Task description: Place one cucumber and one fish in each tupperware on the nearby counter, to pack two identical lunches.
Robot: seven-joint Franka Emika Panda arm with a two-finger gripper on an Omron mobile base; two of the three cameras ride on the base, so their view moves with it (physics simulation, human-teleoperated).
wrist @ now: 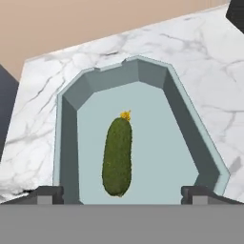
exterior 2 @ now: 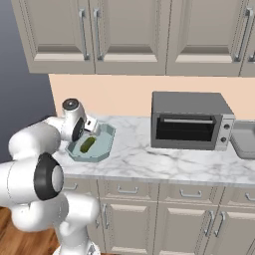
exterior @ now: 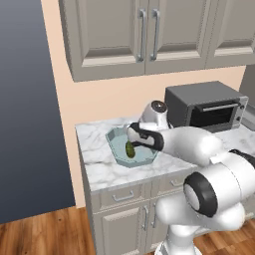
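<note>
1. The gripper (wrist: pixel 122 194) is seen at the bottom of the hand view w/ its two dark fingertips (wrist: pixel 46 194) set wide apart; nothing is held between them.
2. Just beyond the tips, a dark-green cucumber (wrist: pixel 117 156) is found lying flat on the floor of the pale blue-teal container (wrist: pixel 66 124), lengthwise, w/ a small yellow bit at its far end. It lies clear of the walls.
3. In the left base view the same cucumber (exterior: pixel 130 149) is seen inside the container (exterior: pixel 115 142), partly covered by the arm's wrist, which is held over the container's right side.
4. In the right base view the cucumber (exterior 2: pixel 88 144) is seen in the container (exterior 2: pixel 103 145), near the left end of the marbled counter (exterior 2: pixel 149 162); the wrist is placed just to its left.
5. Further right on the counter, a dark grey toaster oven (exterior 2: pixel 189 121) is set against the wall, well apart from the container.
6. Past the oven, at the right edge, part of a grey tray (exterior 2: pixel 244 140) is seen; its contents cannot be made out.
7. Beige wall cupboards (exterior 2: pixel 124 35) are hung above.
</note>
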